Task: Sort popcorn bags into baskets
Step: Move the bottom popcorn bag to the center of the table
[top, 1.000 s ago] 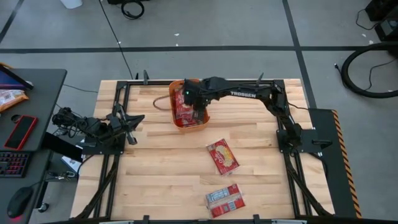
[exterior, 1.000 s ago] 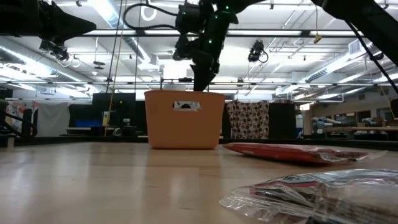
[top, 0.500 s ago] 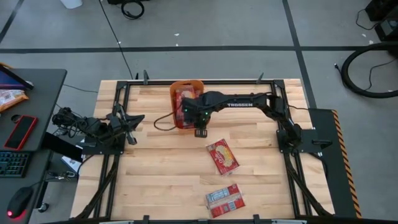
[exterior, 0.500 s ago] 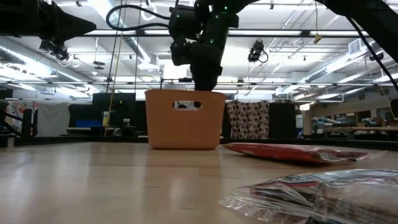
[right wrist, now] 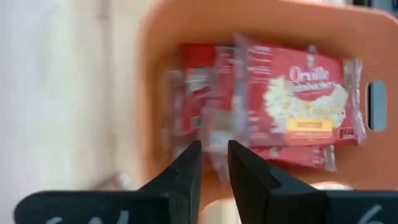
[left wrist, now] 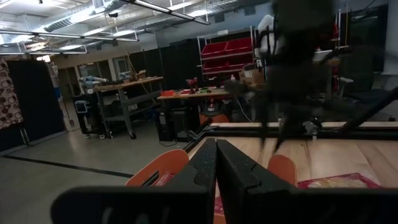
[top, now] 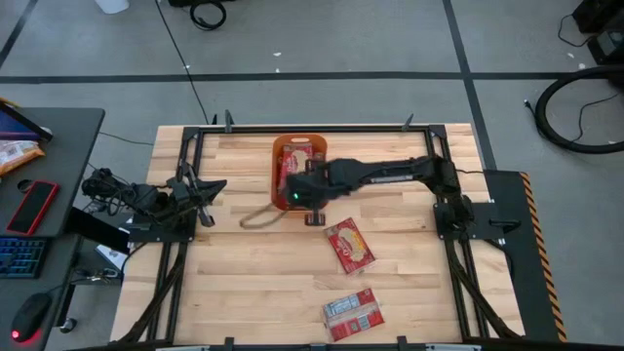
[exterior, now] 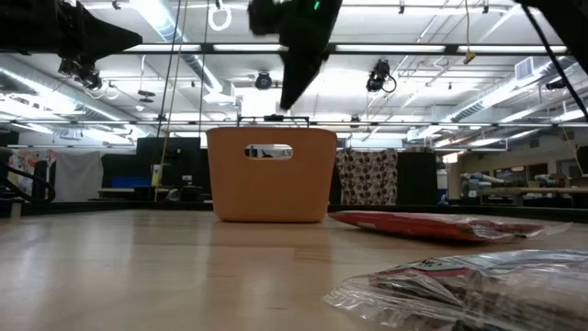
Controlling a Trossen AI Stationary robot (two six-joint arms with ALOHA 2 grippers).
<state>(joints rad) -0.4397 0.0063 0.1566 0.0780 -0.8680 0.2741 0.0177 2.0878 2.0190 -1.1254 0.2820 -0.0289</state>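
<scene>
The orange basket (top: 276, 168) (exterior: 271, 184) stands on the table near its far edge, with red popcorn bags (top: 298, 161) (right wrist: 292, 102) lying flat inside it. Two more bags lie flat on the wood: one (top: 348, 244) (exterior: 432, 225) near the middle, one (top: 351, 312) (exterior: 469, 285) showing a grey-white label by the near edge. My right gripper (top: 312, 213) (right wrist: 214, 158) (exterior: 288, 97) hangs above the basket's near end, fingers pointing down, slightly open and holding nothing. My left gripper (top: 203, 210) (left wrist: 216, 152) waits shut at the table's left side.
A cable loop (top: 258, 216) hangs from my right arm just left of the basket's near end. A dark side desk (top: 49, 195) with a red phone (top: 32, 207) and a keyboard stands left of the table. Bare wood lies between the left arm and the loose bags.
My right gripper has come up out of the basket and drawn back toward the table's near edge, now above the basket's near end. The basket has shifted a little toward the near edge. The cable loop has swung down beside it.
</scene>
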